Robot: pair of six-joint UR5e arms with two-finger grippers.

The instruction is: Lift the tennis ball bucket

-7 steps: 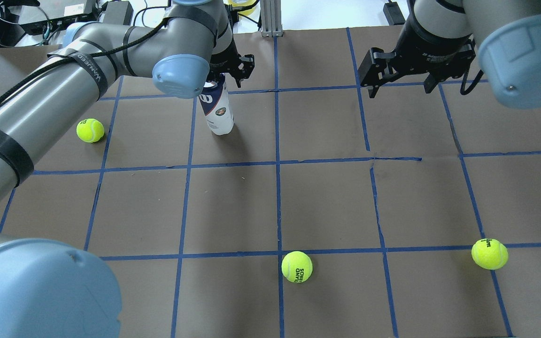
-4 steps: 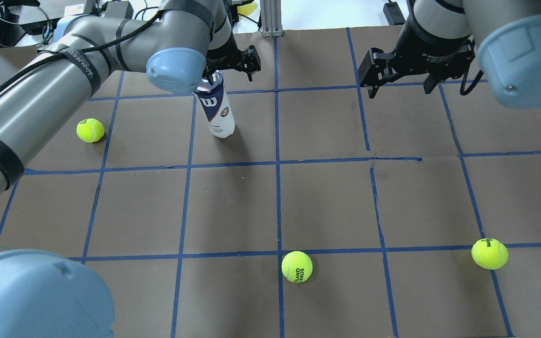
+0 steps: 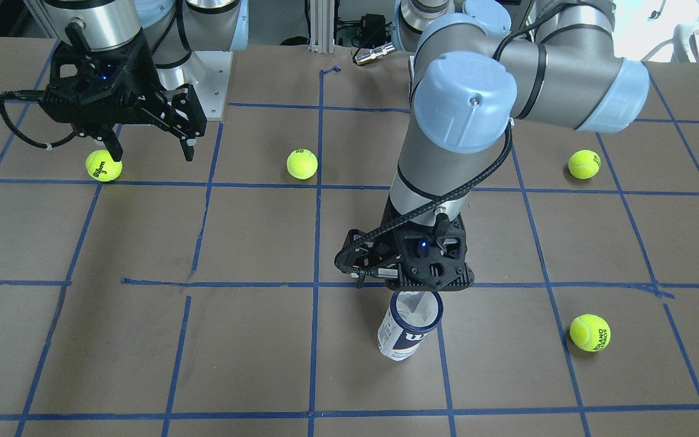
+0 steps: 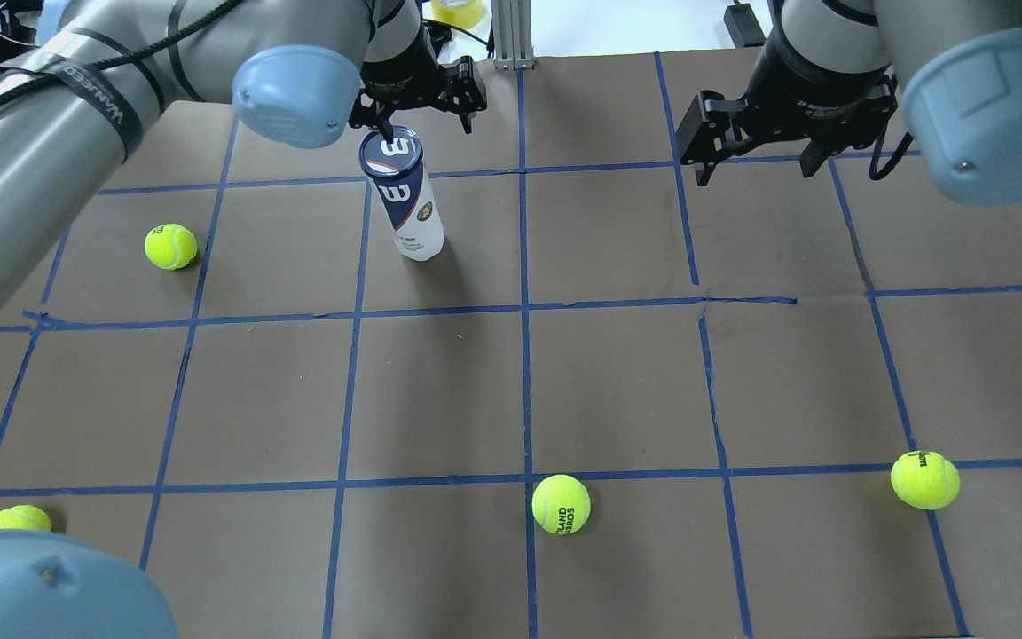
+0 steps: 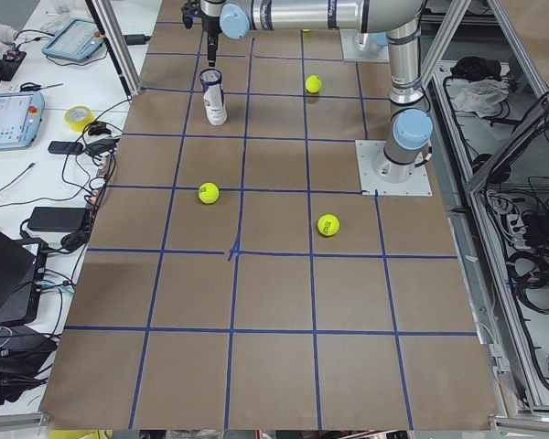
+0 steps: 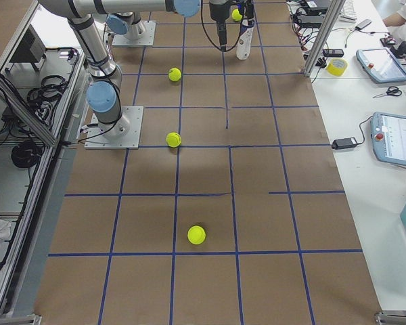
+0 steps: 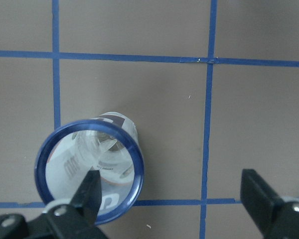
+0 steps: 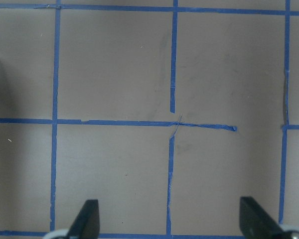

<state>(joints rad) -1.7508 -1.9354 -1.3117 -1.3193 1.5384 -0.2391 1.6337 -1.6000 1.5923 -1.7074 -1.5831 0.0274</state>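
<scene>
The tennis ball bucket, a clear tube with a white and navy label and a dark blue rim, stands upright on the brown table. It also shows in the front view and the left wrist view. My left gripper is open and empty above it. In the left wrist view one finger hangs over the tube's rim, and the tube lies left of the gap, not between the fingers. My right gripper is open and empty, held above the table far to the right, as the right wrist view shows.
Loose yellow-green tennis balls lie on the table: one left of the tube, one at front centre, one at front right, one at front left. Blue tape lines form a grid on the brown table cover.
My left gripper has risen and drawn back from the tube's top, so the rim now shows in full. The tube stays on the table. The right arm has not moved.
</scene>
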